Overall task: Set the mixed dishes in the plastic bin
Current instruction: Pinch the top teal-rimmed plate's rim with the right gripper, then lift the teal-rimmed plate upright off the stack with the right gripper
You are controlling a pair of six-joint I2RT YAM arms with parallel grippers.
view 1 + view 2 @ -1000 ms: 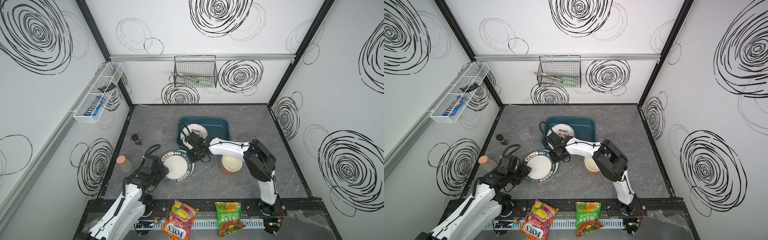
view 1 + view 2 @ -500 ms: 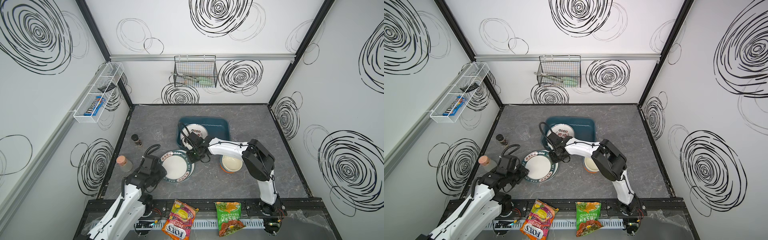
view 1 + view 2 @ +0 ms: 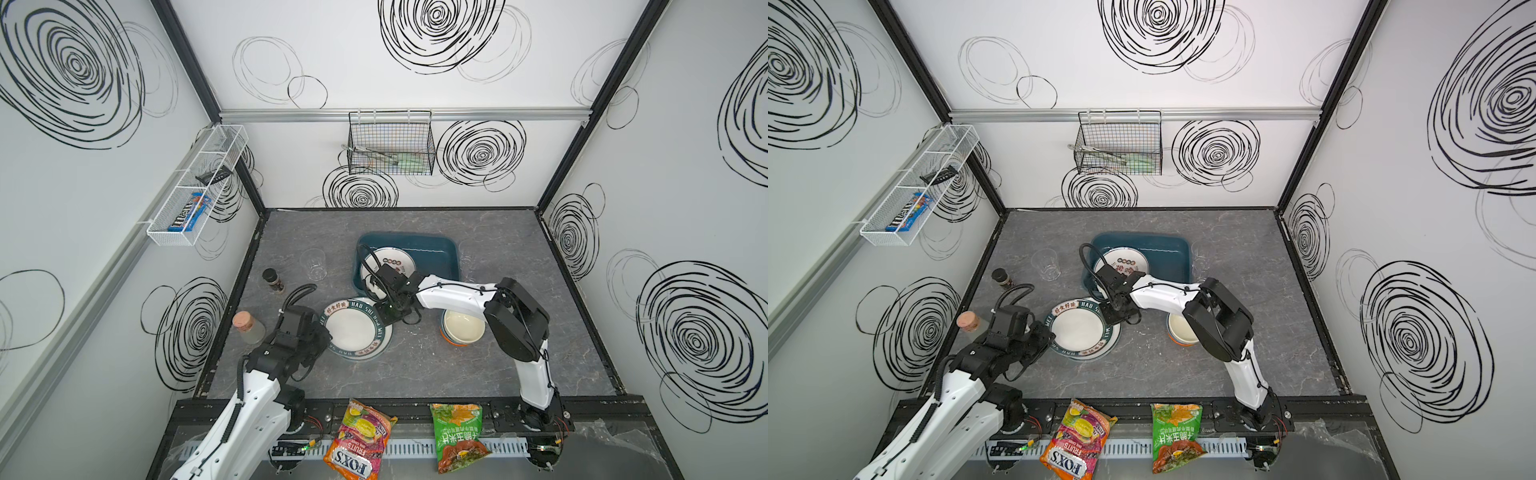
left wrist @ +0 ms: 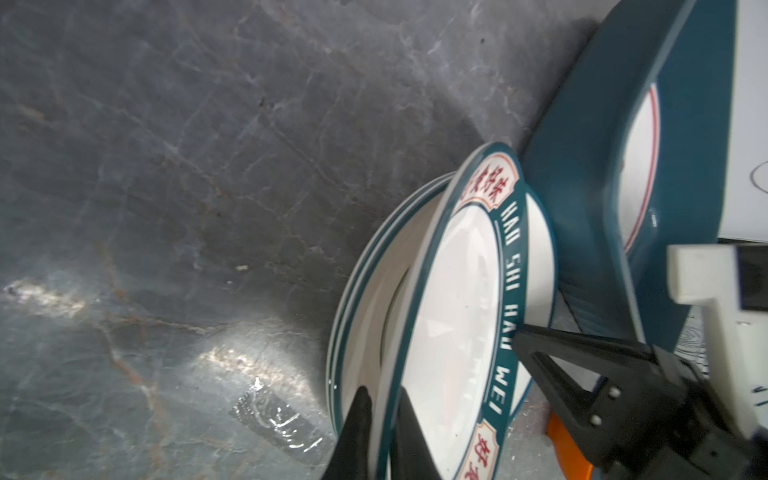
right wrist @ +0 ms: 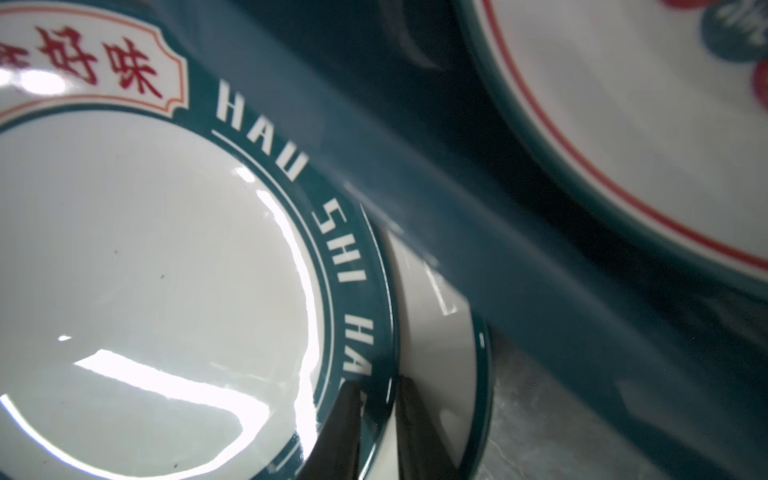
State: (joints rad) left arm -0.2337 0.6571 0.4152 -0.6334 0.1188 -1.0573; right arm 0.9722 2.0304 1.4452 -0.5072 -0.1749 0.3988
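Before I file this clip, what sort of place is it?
Likely a lab robot booth staged as a kitchen: swirl-printed wall panels, marble-look tabletop, a lettered plate beside a teal plastic bin.

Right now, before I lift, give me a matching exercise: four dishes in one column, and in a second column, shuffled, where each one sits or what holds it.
Column one:
1. lettered plate
2. red-ringed plate
3. clear cup
4. stacked bowls

Column two:
A. inside the plastic bin
B. on the table, left of the bin in both top views
C. on the table, right of the lettered plate in both top views
D. rim pinched by the left end effector and the right end effector

Pairs: 1-D, 2-A, 3-B, 4-C.
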